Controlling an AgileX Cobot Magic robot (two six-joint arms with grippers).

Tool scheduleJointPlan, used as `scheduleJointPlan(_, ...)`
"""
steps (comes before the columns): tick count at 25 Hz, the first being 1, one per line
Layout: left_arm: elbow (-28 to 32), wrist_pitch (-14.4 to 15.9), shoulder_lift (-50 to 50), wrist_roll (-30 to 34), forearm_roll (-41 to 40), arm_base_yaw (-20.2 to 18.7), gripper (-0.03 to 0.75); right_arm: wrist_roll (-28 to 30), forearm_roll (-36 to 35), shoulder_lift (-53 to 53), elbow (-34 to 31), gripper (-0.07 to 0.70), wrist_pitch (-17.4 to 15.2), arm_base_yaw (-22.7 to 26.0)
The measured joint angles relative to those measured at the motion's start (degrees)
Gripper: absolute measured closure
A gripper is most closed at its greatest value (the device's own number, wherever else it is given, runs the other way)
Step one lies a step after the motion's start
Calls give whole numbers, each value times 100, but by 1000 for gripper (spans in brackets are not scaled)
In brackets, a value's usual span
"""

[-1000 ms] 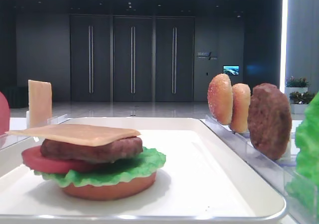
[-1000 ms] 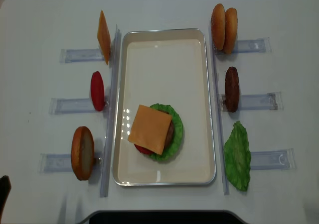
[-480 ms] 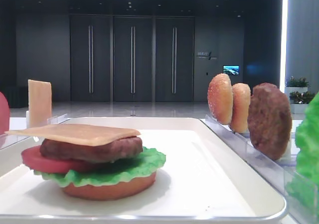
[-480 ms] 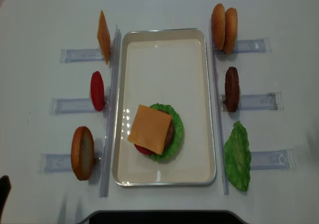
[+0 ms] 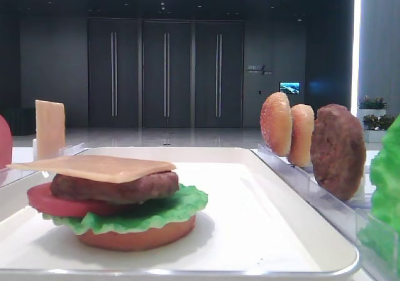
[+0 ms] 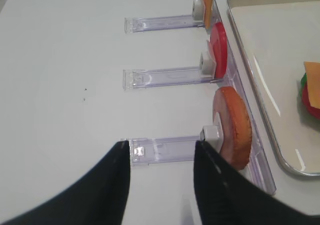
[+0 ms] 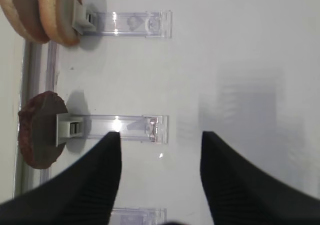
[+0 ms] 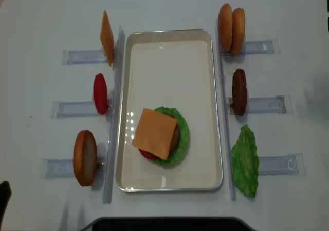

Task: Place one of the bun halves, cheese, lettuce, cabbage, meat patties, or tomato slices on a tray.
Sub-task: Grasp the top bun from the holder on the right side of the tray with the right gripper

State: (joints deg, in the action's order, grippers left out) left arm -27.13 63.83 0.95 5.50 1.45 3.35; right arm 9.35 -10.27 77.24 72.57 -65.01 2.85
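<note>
While both grippers hang over bare tabletop, the left gripper [image 6: 160, 150] and right gripper [image 7: 160, 135] each show spread fingers with nothing between them. On the tray [image 8: 169, 32], toward its near edge, sits a stack topped by a cheese [image 8: 154, 133] square over a patty, tomato and lettuce [image 8: 182, 136]. Past the tray's right edge a meat patty [image 8: 238, 91] stands in its rack; the bun halves [image 8: 230, 21] stand by the far right corner. The far wall sign [image 5: 258, 70] is too small to read. Nothing on the tray or racks has shifted from a second ago.
</note>
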Motion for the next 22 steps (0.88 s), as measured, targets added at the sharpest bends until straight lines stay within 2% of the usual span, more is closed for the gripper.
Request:
scheduleJointPlan(7, 0, 0, 0, 0, 0, 0, 388, 33, 0, 1144, 1142, 282, -445, 0)
scheduleJointPlan(15, 0, 0, 0, 0, 0, 0, 388, 46, 0, 1968, 2178, 282, -481, 0)
scheduleJointPlan(22, 0, 0, 0, 0, 0, 0, 388, 62, 11, 2125, 2395, 282, -481, 0)
